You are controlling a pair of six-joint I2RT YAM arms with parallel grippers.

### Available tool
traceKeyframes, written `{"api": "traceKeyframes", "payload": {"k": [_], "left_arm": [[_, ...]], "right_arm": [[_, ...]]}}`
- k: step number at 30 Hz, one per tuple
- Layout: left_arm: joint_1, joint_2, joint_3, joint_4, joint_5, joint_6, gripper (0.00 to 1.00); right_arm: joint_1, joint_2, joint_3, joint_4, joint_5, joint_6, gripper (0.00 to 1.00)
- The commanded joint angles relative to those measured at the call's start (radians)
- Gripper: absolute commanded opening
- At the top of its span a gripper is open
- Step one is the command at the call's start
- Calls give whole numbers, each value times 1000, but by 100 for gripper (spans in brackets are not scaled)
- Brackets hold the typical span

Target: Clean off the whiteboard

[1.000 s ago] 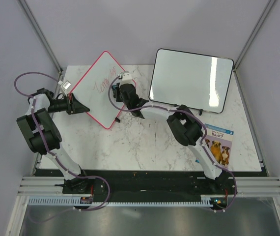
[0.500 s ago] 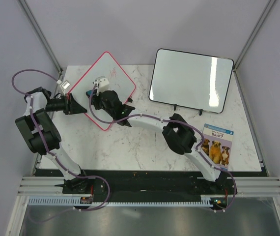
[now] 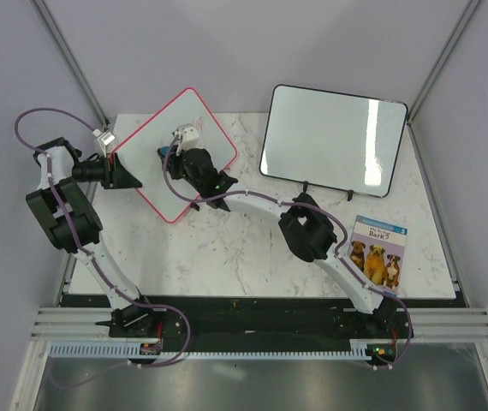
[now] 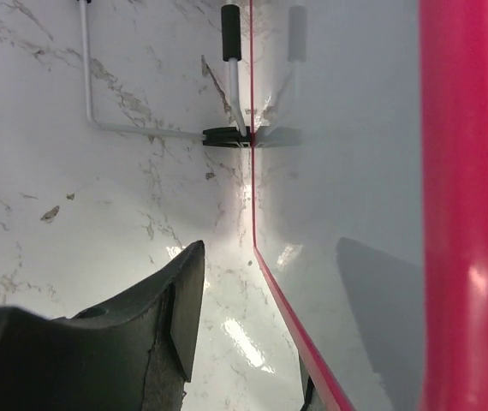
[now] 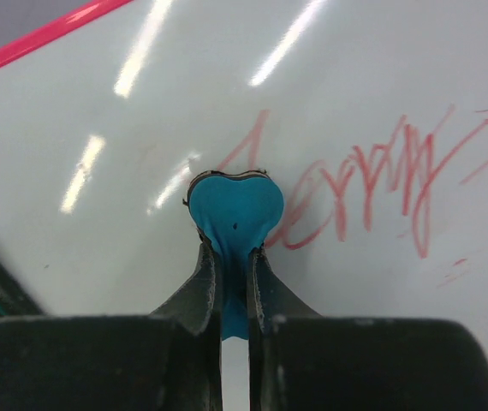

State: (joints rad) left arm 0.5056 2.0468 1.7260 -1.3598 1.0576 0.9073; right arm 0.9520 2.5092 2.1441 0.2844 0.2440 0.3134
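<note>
Two fingers of the right end effector (image 5: 234, 257) are pinched tight on a small blue soft eraser pad (image 5: 234, 210). The pad is pressed against the square white whiteboard with the thin pink-red frame (image 3: 154, 158), which sits at about 10 o'clock on the marbled white bench (image 3: 227, 248). Red handwriting (image 5: 372, 184) runs off toward 3 o'clock from the pad, so plenty left to wipe imo.

The left end effector (image 3: 133, 178) is on the board's 9 o'clock edge, jaws about halfway apart across the frame. Looks like a grip to me.

What worries me: the board seems propped up at a tilt, so a hard push could skid it or twist it out of that hold. The pad is squeezed pretty thin too, so a finger could scrape the surface, or the pad could slip out mid-stroke.

Containers: none that I can see, so nothing to report there.
</note>
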Motion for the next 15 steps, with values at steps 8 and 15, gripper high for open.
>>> {"api": "traceKeyframes", "payload": {"k": [8, 15], "left_arm": [[14, -101, -140, 63, 19, 59, 2], [14, -226, -293, 341, 77, -146, 17]], "right_arm": [[-133, -27, -114, 62, 66, 72, 0], [-113, -87, -283, 139, 63, 98, 0]]}}
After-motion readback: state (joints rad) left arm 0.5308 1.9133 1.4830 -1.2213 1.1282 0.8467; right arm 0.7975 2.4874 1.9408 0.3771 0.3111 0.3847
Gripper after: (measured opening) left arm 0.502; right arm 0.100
